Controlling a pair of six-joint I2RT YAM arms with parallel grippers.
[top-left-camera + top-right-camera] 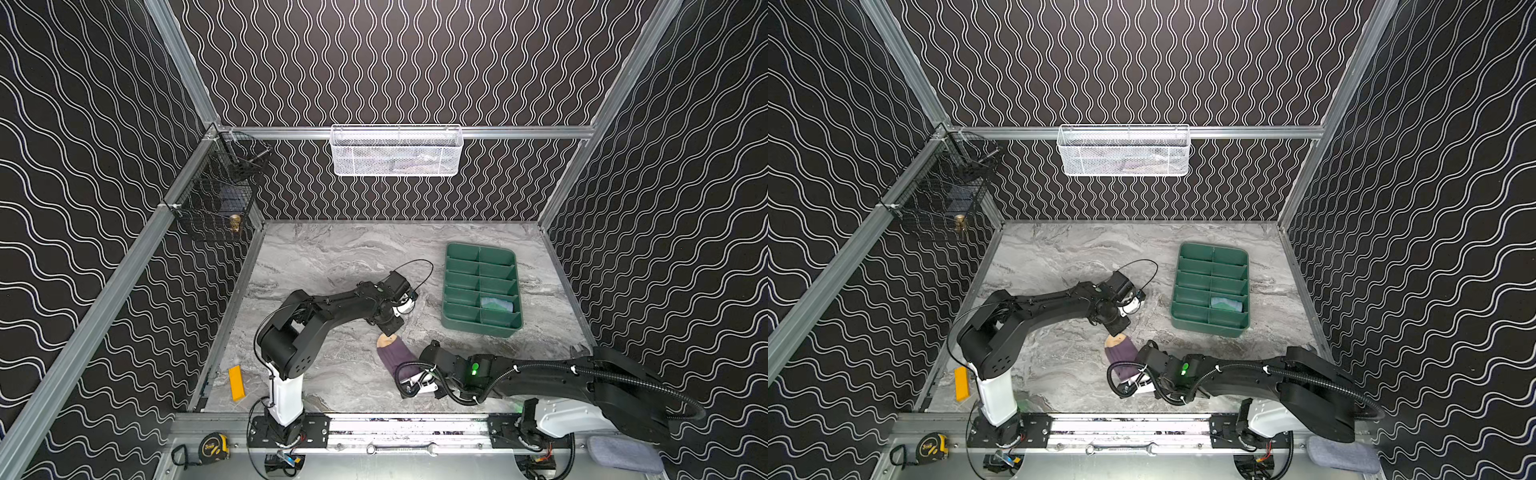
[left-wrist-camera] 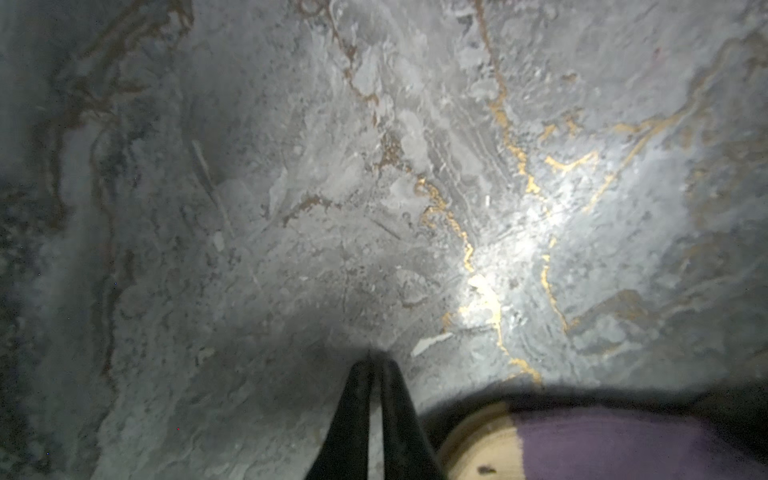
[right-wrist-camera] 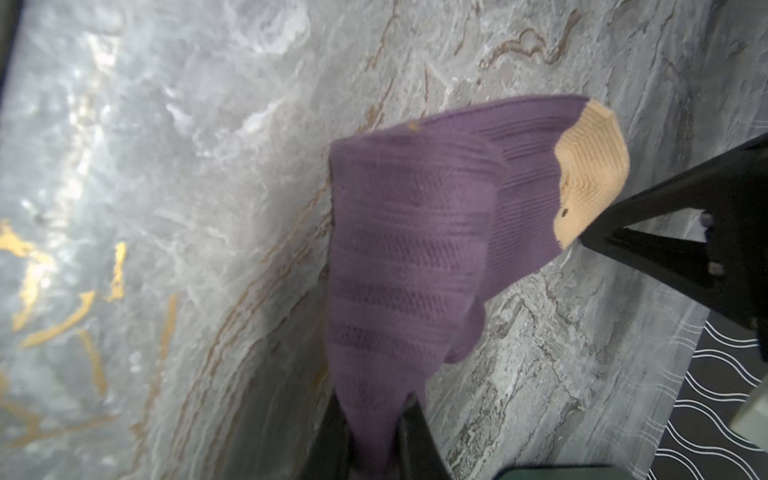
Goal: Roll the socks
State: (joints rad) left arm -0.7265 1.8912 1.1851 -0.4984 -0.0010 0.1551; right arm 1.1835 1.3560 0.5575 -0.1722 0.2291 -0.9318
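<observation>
**gearhead:** how's the sock rolling going, anything done yet?

**me:** Early days, I'd say. The purple sock (image 1: pixel 392 357) is on the desk (image 1: pixel 332 257), close to the front edge and about midway between the side edges. My right jaws are pinching one purple end and holding that flap (image 3: pixel 407 249) up over the rest. So it looks doubled over once, not rolled. My left jaws are pressed together with nothing in them, tips down on the desk just beside the tan toe (image 2: pixel 478 440). They look placed to pin the toe, but they aren't on it.

**gearhead:** and the second sock?

**me:** Can't say for sure. There's a blue-green bundle (image 1: pixel 496 304) in one compartment of the green tray (image 1: pixel 478 328), over toward the right edge. It could be the other one already rolled and put away, but it's too small to tell. If so, I'm about half done, and the purple one has its whole roll left.

**gearhead:** anything you can't see?

**me:** Plenty. From above, my right wrist covers the pinched end. The left wrist view cuts the sock off just past the toe. And I can't make out whether the end I'm pinching is the cuff.
</observation>
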